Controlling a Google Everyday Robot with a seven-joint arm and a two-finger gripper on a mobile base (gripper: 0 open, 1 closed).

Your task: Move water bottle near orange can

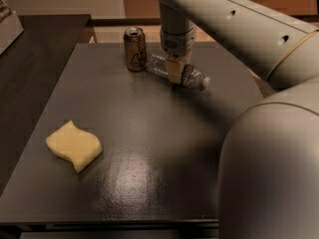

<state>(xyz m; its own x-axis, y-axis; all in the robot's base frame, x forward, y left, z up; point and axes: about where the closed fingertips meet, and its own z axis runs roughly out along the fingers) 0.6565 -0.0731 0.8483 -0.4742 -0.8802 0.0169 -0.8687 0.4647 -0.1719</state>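
The water bottle (193,76) lies on its side on the dark table (164,133), its white cap pointing right. My gripper (174,75) comes down from above at the back of the table and is opening around the bottle's middle. The orange can (135,49) stands upright just left of the bottle. The bottle's base end sits close beside the can. I cannot tell whether they touch.
A yellow wavy sponge (74,146) lies at the front left of the table. My arm and body fill the right side of the view. A second dark surface with a light box (7,29) stands at the far left.
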